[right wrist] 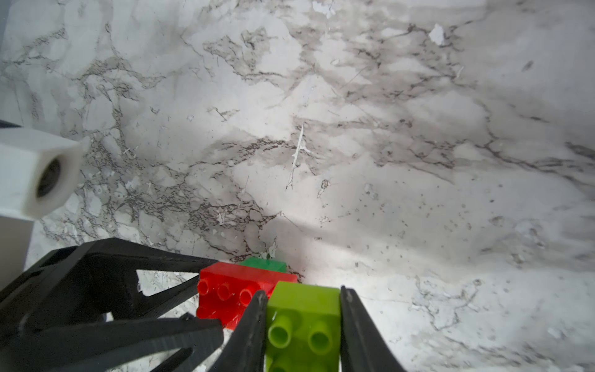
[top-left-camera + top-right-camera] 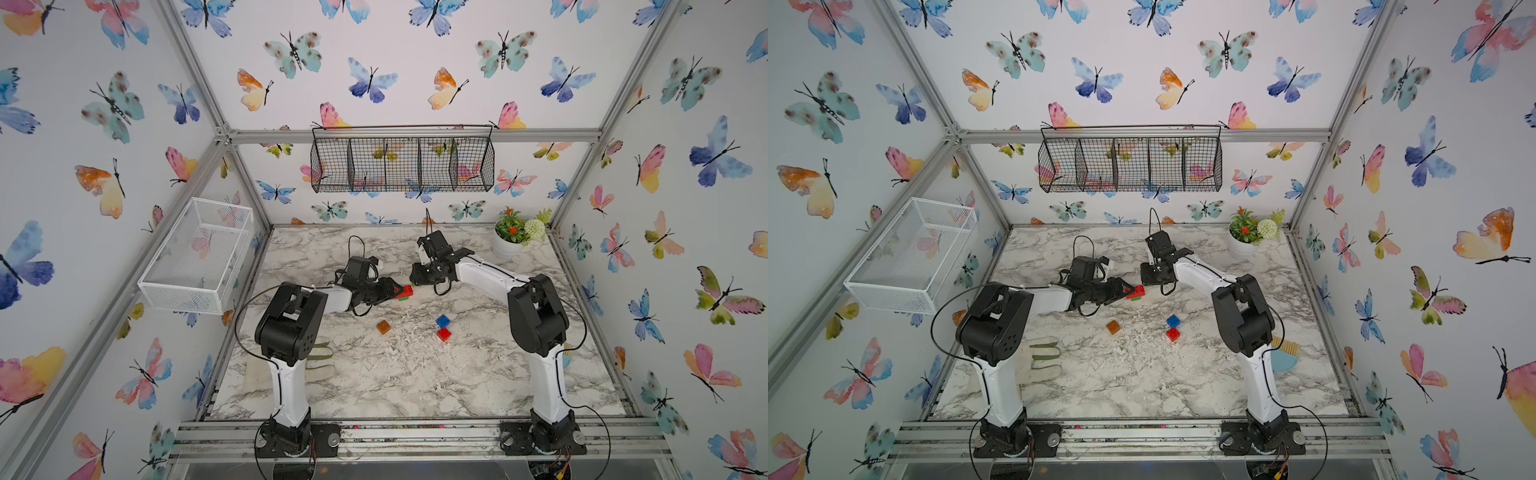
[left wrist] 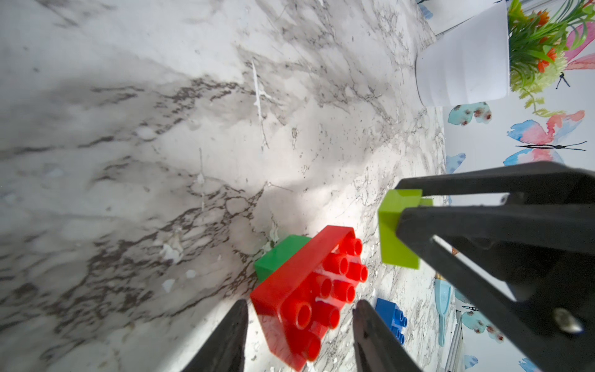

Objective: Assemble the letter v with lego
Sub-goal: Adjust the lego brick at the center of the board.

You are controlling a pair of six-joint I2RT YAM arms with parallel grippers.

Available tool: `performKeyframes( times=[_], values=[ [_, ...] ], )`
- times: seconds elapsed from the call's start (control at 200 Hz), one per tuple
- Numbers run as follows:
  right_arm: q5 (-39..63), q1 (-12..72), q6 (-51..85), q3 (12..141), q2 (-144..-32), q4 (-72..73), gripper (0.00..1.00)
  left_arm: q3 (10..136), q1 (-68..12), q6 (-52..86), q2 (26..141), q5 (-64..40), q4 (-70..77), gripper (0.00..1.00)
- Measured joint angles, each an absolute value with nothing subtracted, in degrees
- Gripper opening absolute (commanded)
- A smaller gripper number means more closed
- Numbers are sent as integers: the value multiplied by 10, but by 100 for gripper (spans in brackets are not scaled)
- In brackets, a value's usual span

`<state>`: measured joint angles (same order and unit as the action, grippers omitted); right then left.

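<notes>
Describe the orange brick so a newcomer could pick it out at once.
Start at the marble-patterned tabletop. Near its middle lie three loose square plastic bricks: a blue brick and a red brick close together, and the orange brick apart, towards the left arm. It alone is orange.

On table (image 2: pixel 374 386): long brick (image 2: pixel 406 290) mid-table, stacked on a square brick (image 3: pixel 280 254), left gripper (image 3: pixel 301 301) astride it. Just right of it, small brick (image 1: pixel 302 322) in right gripper (image 1: pixel 302 290). Nearer the front: loose brick (image 2: pixel 383 327) left; back brick (image 2: pixel 443 321) just behind front brick (image 2: pixel 444 335), right. Back-right corner: plant pot (image 2: pixel 505 248). Back wall: basket (image 2: pixel 402 164); left wall: second basket (image 2: pixel 195 253).
</notes>
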<state>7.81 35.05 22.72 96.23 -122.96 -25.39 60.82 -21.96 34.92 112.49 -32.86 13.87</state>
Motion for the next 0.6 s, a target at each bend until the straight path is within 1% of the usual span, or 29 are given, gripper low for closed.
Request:
performKeyframes(
  times=[0.43,0.596],
  values=[
    [74,361,224,980,-1235,-278,11,608,-218,350,1132,-329,140,52],
    [66,361,224,982,-1235,-283,9,600,-218,355,1132,-329,152,49]
  ],
)
